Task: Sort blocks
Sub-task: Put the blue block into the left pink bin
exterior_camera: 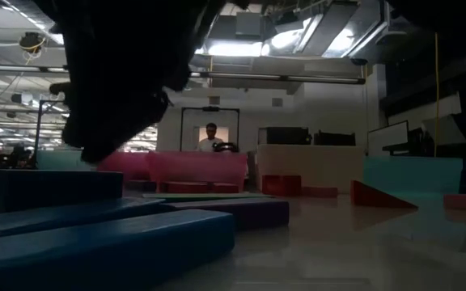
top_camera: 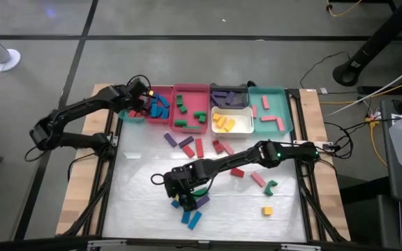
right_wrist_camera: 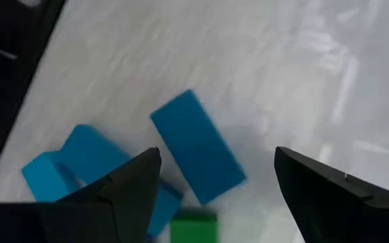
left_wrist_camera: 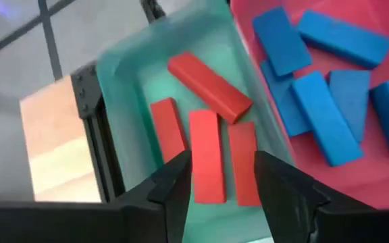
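Red blocks (left_wrist_camera: 208, 152), four short bars, lie in the small teal tray (left_wrist_camera: 123, 74) at the far left of the tray row; three rest side by side and one lies slanted across their far ends. Just above them hangs the left pincer (left_wrist_camera: 223, 177), its fingers spread with nothing between them. Beside that tray, a pink tray (left_wrist_camera: 245, 27) holds a heap of blue blocks (left_wrist_camera: 316, 115). Farther along the row stand a second pink tray (top_camera: 189, 89) with green blocks (top_camera: 181, 103), a black tray (top_camera: 230, 89) with purple ones, a white tray (top_camera: 243, 124) with yellow blocks (top_camera: 222, 123), and a larger teal tray (top_camera: 274, 94) with pink pieces. Loose blocks in purple, red, pink, green, yellow and blue are scattered over the white table (top_camera: 138, 167). The right pincer (right_wrist_camera: 215, 179) is down over the near cluster, fingers wide apart above a blue block (right_wrist_camera: 198, 145), with another blue piece and a green one close by. Pale wood edges the table, which stands on a grey floor. From table height, a person (exterior_camera: 210, 139) shows far back in a lit, office-like room.
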